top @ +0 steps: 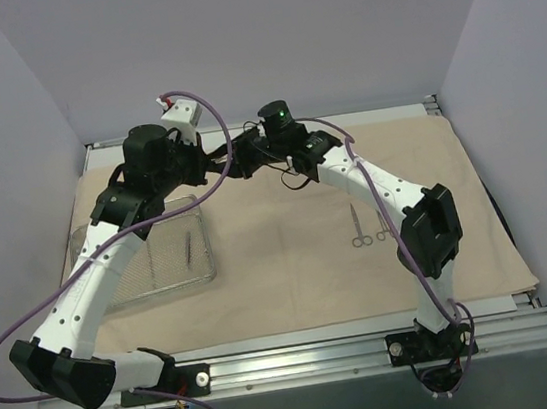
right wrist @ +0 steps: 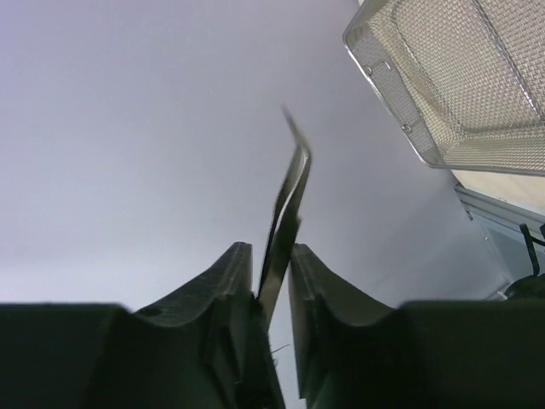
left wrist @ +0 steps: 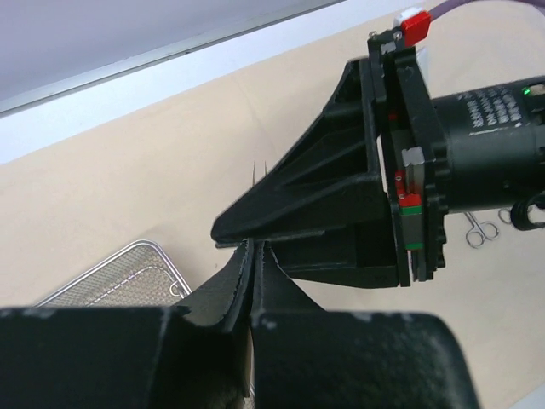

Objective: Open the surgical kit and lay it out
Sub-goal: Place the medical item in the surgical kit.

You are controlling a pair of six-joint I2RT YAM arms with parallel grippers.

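The beige cloth wrap [top: 293,273] lies spread flat over the table. The wire-mesh tray [top: 208,258] rests on its left part with one thin instrument [top: 188,246] inside. Two ring-handled instruments [top: 358,226] lie on the cloth right of centre. My two grippers meet in the air above the cloth's far side. My left gripper [top: 219,156] is shut, its fingertips pressed up under the right one's fingers [left wrist: 289,204]. My right gripper [right wrist: 271,251] has its jaws close around a thin metal instrument [right wrist: 289,187], whose blades stick out past the fingertips. Its tips [left wrist: 259,169] show in the left wrist view.
Purple walls close in the left, right and back. A metal rail [top: 302,347] runs along the near edge, with both arm bases bolted to it. The tray [right wrist: 460,77] shows at the upper right of the right wrist view.
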